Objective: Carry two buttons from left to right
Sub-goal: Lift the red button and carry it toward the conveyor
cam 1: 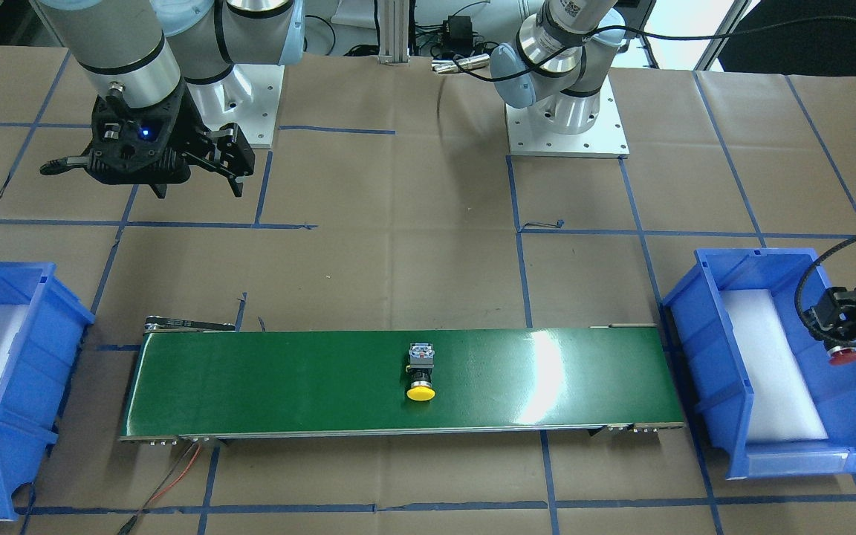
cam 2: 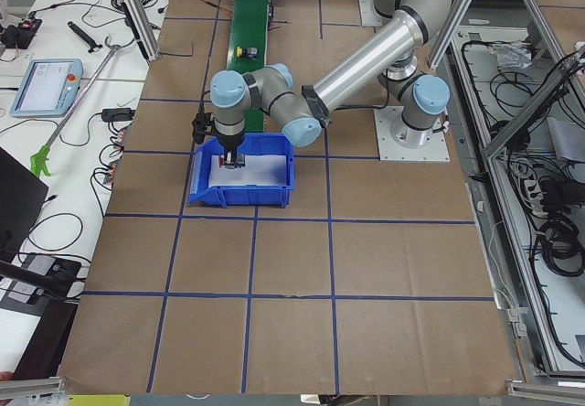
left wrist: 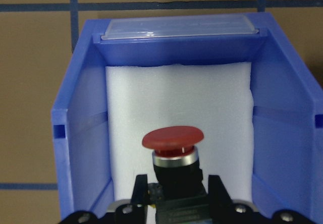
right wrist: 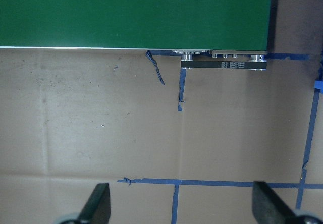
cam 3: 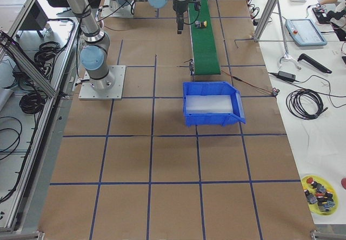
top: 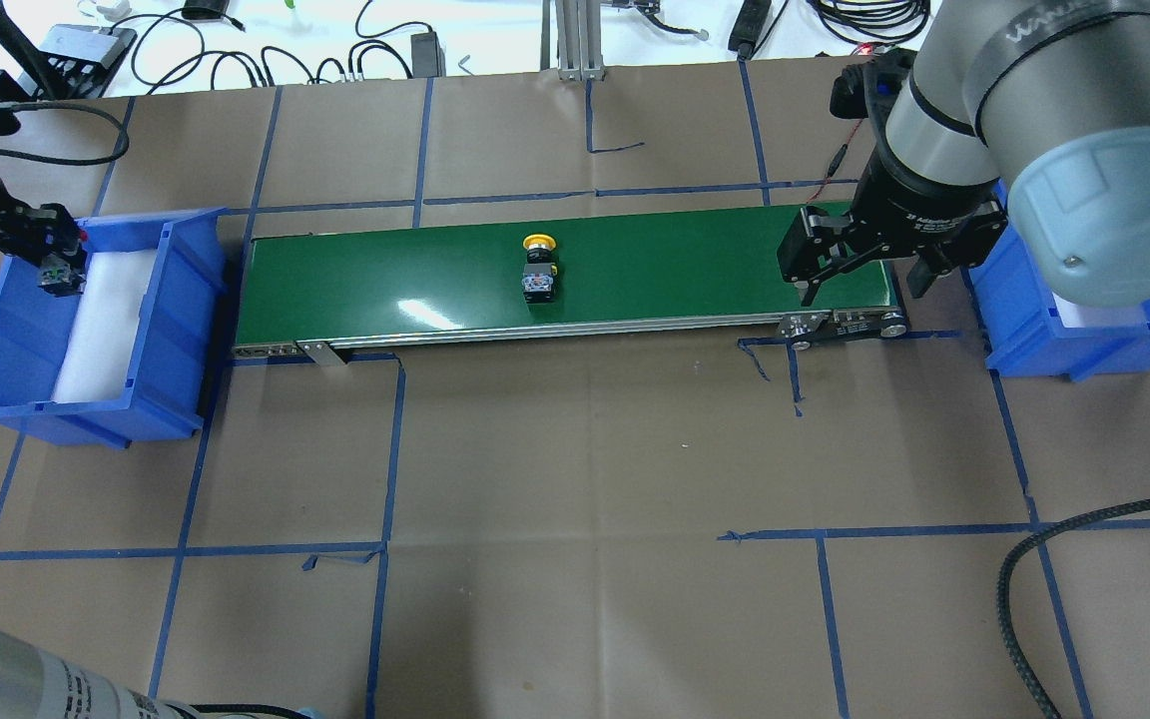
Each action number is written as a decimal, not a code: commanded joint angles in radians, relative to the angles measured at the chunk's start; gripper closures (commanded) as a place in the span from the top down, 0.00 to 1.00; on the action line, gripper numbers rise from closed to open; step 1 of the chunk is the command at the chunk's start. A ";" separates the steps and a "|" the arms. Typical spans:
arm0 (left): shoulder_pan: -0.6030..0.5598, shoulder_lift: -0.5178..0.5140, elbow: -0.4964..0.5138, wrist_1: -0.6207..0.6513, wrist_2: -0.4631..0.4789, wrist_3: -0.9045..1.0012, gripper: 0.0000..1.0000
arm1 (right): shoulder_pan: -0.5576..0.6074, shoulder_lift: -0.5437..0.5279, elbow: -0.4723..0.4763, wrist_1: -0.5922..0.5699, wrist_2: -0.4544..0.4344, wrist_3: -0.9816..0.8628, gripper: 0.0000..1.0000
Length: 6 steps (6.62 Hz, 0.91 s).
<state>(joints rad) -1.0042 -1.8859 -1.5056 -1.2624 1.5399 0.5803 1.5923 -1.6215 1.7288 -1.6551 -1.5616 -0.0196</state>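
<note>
The yellow button [cam 1: 420,374] lies on its side in the middle of the green conveyor belt [cam 1: 287,386], its cap towards the table's far edge; it also shows in the overhead view [top: 539,266]. My left gripper [left wrist: 174,201] is shut on the red button [left wrist: 171,139] by its black body, cap pointing forward, above the white foam of the left blue bin [left wrist: 81,133]. In the overhead view this gripper [top: 61,272] hangs over that bin's far end [top: 176,300]. My right gripper [top: 862,288] is open and empty above the bare table, on the near side of the belt's right end.
The right blue bin [top: 1024,330], lined with white foam, stands beyond the belt's right end, partly hidden by my right arm. Brown paper with blue tape lines covers the table [top: 575,479]. Cables lie along the far edge.
</note>
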 commanded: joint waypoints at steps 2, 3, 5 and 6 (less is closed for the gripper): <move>-0.139 0.025 0.034 -0.071 0.006 -0.113 0.01 | 0.000 0.002 0.002 0.000 0.000 0.001 1.00; -0.221 0.034 0.015 -0.071 0.006 -0.149 0.01 | 0.000 0.003 0.000 -0.002 0.011 0.003 1.00; -0.334 0.031 0.001 -0.069 0.006 -0.265 0.01 | 0.000 0.026 0.002 -0.002 0.003 0.001 1.00; -0.359 0.018 -0.014 -0.064 0.005 -0.281 0.01 | 0.000 0.034 0.002 -0.003 0.003 -0.002 1.00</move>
<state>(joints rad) -1.3295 -1.8586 -1.5076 -1.3305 1.5460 0.3251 1.5923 -1.5965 1.7302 -1.6570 -1.5577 -0.0193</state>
